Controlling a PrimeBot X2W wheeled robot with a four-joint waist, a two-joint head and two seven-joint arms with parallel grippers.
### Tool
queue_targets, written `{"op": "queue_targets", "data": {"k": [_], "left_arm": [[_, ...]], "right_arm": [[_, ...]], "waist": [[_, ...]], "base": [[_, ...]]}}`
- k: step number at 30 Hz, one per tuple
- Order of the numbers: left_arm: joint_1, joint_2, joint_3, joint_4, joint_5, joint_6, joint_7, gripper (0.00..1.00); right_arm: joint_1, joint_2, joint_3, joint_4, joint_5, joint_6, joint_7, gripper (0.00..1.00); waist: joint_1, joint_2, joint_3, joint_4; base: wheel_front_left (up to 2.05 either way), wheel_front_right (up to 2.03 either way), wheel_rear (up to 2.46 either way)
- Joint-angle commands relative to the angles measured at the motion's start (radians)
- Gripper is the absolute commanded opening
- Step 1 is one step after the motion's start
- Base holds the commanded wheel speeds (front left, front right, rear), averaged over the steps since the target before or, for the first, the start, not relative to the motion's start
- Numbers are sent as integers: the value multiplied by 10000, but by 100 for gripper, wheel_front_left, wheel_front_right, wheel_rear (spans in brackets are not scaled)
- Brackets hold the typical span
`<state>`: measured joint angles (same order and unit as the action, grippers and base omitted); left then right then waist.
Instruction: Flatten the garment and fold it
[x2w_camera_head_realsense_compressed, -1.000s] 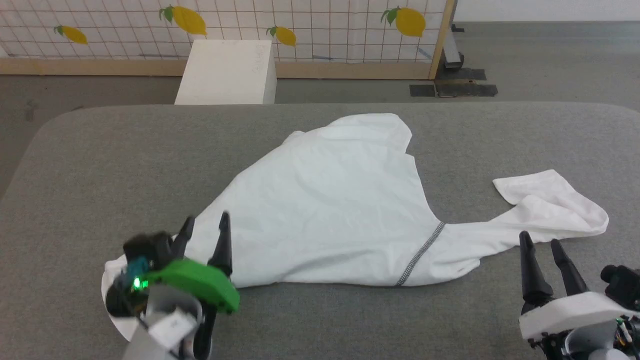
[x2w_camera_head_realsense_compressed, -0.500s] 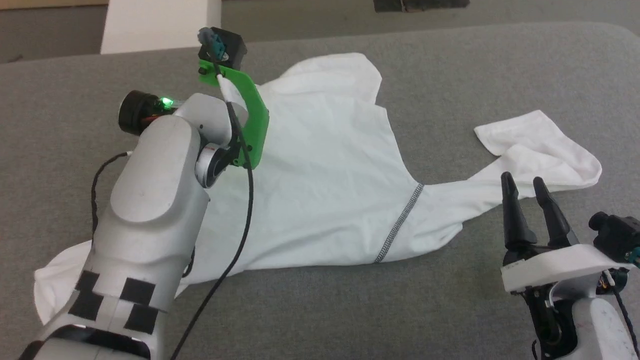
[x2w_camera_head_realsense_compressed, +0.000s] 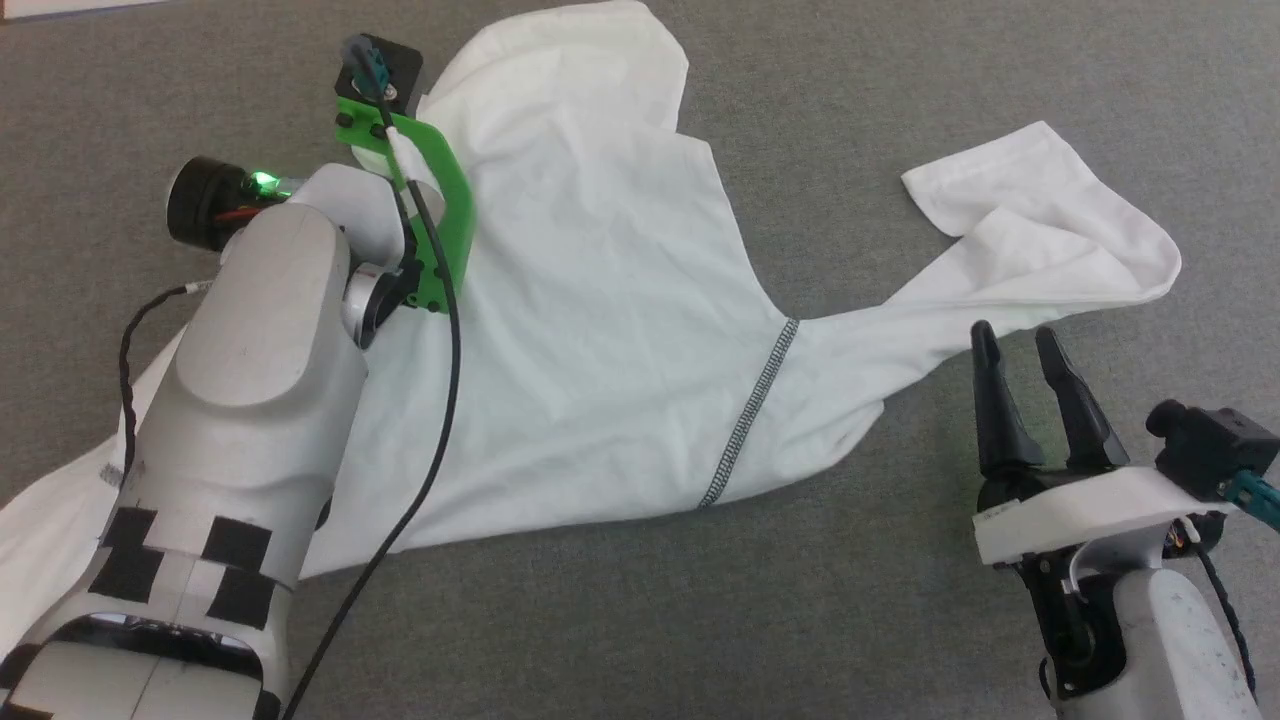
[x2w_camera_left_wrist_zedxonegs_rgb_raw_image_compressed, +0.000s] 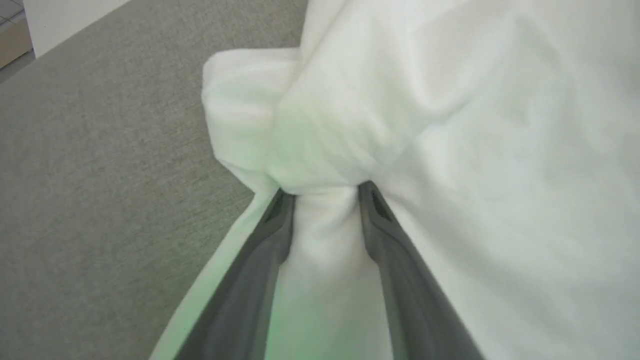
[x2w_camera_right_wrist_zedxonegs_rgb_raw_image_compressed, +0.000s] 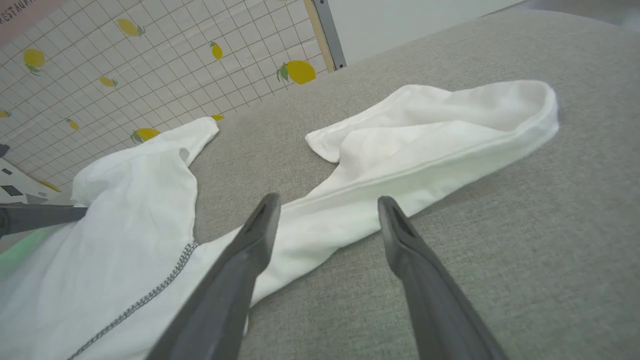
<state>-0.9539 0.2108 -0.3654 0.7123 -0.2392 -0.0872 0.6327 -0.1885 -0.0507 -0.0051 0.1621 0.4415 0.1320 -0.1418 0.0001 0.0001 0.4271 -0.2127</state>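
Note:
The garment (x2w_camera_head_realsense_compressed: 600, 300) is a white thin shirt spread crumpled over the grey table, with a dark zigzag seam (x2w_camera_head_realsense_compressed: 750, 410) near its middle. One sleeve (x2w_camera_head_realsense_compressed: 1050, 230) trails off to the right. My left arm (x2w_camera_head_realsense_compressed: 260, 350) reaches across the shirt toward its far left edge. In the left wrist view my left gripper (x2w_camera_left_wrist_zedxonegs_rgb_raw_image_compressed: 325, 192) has its fingers drawn in on a bunched fold of the garment (x2w_camera_left_wrist_zedxonegs_rgb_raw_image_compressed: 475, 150), and fabric fills the gap. My right gripper (x2w_camera_head_realsense_compressed: 1014, 335) stands open just short of the sleeve, holding nothing. The right wrist view shows that right gripper (x2w_camera_right_wrist_zedxonegs_rgb_raw_image_compressed: 327, 200) facing the sleeve (x2w_camera_right_wrist_zedxonegs_rgb_raw_image_compressed: 440, 135).
The grey padded table (x2w_camera_head_realsense_compressed: 900, 600) runs on in front and to the right of the shirt. A lemon-patterned grid screen (x2w_camera_right_wrist_zedxonegs_rgb_raw_image_compressed: 150, 60) stands beyond the table's far edge. A white box (x2w_camera_left_wrist_zedxonegs_rgb_raw_image_compressed: 60, 15) shows past the far left corner.
The head camera has tilted down. My left arm has gone from the near left hem to the shirt's far edge, and its fingers have drawn in on a fold. The right gripper stays open.

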Motion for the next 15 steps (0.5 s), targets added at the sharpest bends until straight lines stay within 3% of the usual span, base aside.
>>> {"op": "queue_targets", "data": {"k": [1,9,14,15], "left_arm": [[-13,40,17,211,-76,65,-271,0],[-1544,876,359,-5,516,855,-2134,0],[-2052,1089,715,85,450,1260,-2903,0],[-2069,1109,721,195,440,1276,-2949,18]], "right_arm": [[-261,5,110,36,106,-13,-111,100],[-500,5,420,221,300,-13,-341,100],[-449,5,423,329,371,-13,-481,100],[-437,5,434,354,381,-13,-501,100]], "waist": [[-1,-1,223,-228],[-1,-1,568,-619],[-1,-1,706,-773],[-1,-1,718,-780]], "base": [[0,0,0],[0,0,0],[0,0,0],[0,0,0]]}}
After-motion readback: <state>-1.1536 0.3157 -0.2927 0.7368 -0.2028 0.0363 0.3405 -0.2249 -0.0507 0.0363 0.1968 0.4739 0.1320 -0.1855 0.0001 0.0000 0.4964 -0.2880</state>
